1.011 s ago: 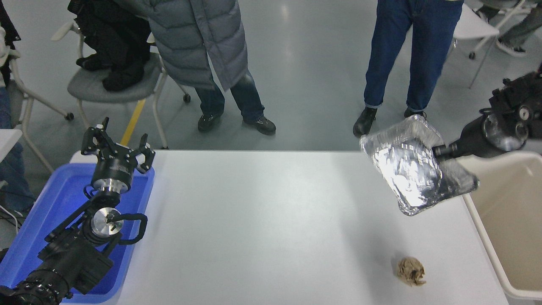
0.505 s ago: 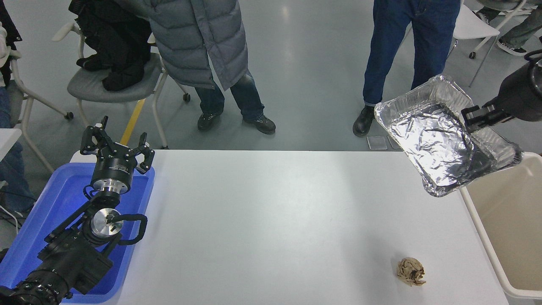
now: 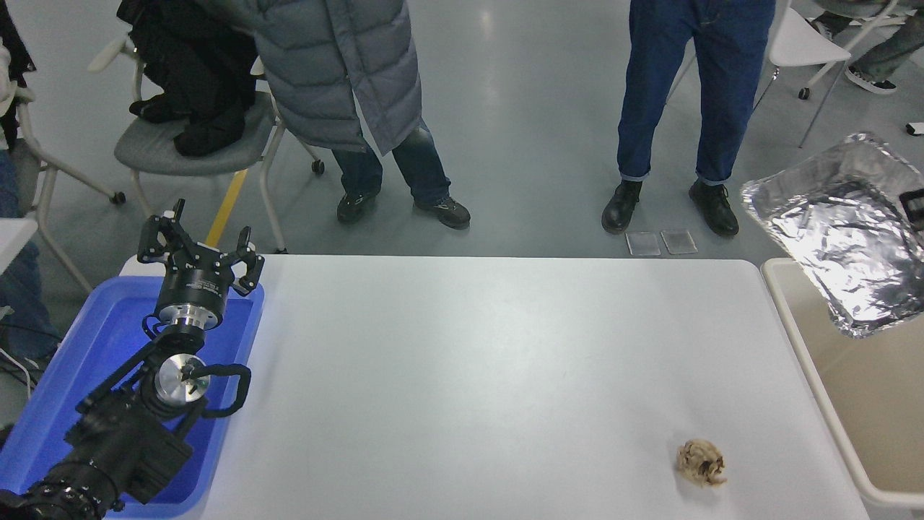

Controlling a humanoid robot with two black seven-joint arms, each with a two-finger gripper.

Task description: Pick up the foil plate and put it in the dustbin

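Currently your right gripper point(image 3: 914, 209), nearly out of frame, has its jaws clamped on the foil plate point(image 3: 837, 235), tilted above the dustbin point(image 3: 808, 375). Your left gripper point(image 3: 198, 253) hangs over the blue tray point(image 3: 65, 375), jaws spread, holding nothing.

The foil plate point(image 3: 841, 231) hangs tilted above the dustbin point(image 3: 801, 347), apparently gripped by the right claw point(image 3: 914, 206) at the frame's edge.

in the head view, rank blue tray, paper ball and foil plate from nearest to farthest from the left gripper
1. Blue tray: directly under the left gripper, at the table's left edge.
2. Paper ball: on the table, near right.
3. Foil plate: held up at the far right, over the dustbin.
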